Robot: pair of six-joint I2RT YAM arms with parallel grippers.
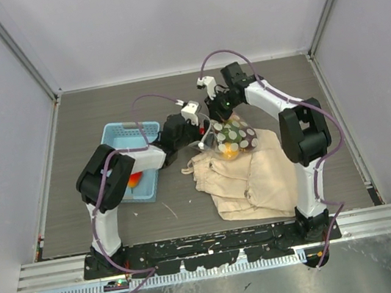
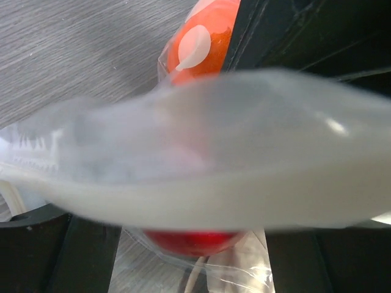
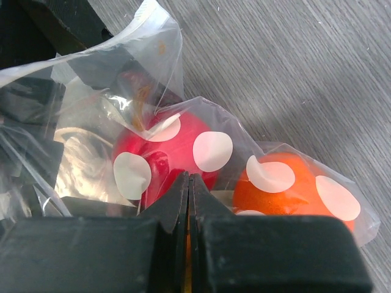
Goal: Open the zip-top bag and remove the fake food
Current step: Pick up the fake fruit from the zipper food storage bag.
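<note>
The dark grey wood-grain table point(image 1: 100, 109) carries everything. A crumpled beige cloth bag point(image 1: 253, 182) lies just on the near side of both grippers, toward the arm bases. A light blue plastic basket point(image 1: 115, 134) sits to the left of the left gripper point(image 1: 200, 137), partly under that arm. An orange-red piece point(image 1: 135, 178) lies in the basket, well back from the fingers.

The small clear crinkly plastic zip-top bag point(image 1: 236, 137) with white oval spots is between the two grippers, resting against the far edge of the cloth bag. The right gripper point(image 3: 189, 183) comes at it from the far side, directly above it. Its jaws are pressed together on the bag's film, with loose plastic point(image 3: 153, 36) rising just beyond the tips.

The fake food is inside the bag. A glossy red fruit point(image 3: 159, 162) sits right at the right gripper's tips and a glossy orange fruit point(image 3: 293, 195) is just to their right.

The left gripper's fingers point(image 2: 36, 250) stand wide apart. A blurred fold of the bag point(image 2: 214, 152) stretches across between them, the red piece point(image 2: 192, 241) is low in the gap, and the orange one point(image 2: 211, 30) is beyond the fold.
</note>
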